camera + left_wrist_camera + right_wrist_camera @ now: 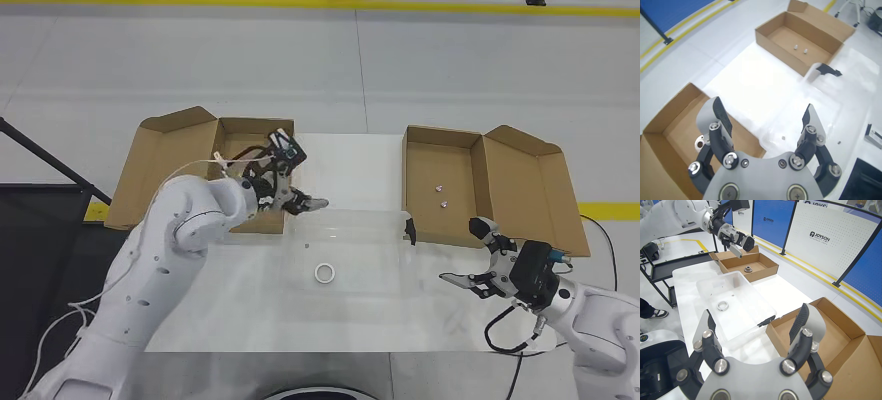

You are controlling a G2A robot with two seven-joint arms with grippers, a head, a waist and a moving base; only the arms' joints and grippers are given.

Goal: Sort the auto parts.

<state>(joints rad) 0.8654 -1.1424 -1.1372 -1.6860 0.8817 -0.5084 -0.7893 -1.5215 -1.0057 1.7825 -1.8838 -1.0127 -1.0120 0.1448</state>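
Note:
A silver ring (324, 272) (722, 305) lies in the clear plastic bin (390, 222) (755, 291) at the table's middle. A flanged metal bushing (748, 269) (699, 144) rests in the left cardboard box (232, 132) (770, 265). Two small bolts (441, 195) (800, 49) sit in the right cardboard box (440, 140) (772, 45). My left gripper (305, 205) (762, 106) (745, 253) hangs open and empty above the left box's edge beside the bin. My right gripper (462, 252) (755, 311) is open and empty near the right box's front corner.
A black broken patch (409, 230) (766, 321) marks the bin's corner beside the right box. Small specks (783, 137) lie in the bin. Both boxes have their flaps folded outward. A black cart (664, 264) stands beyond the table's left end.

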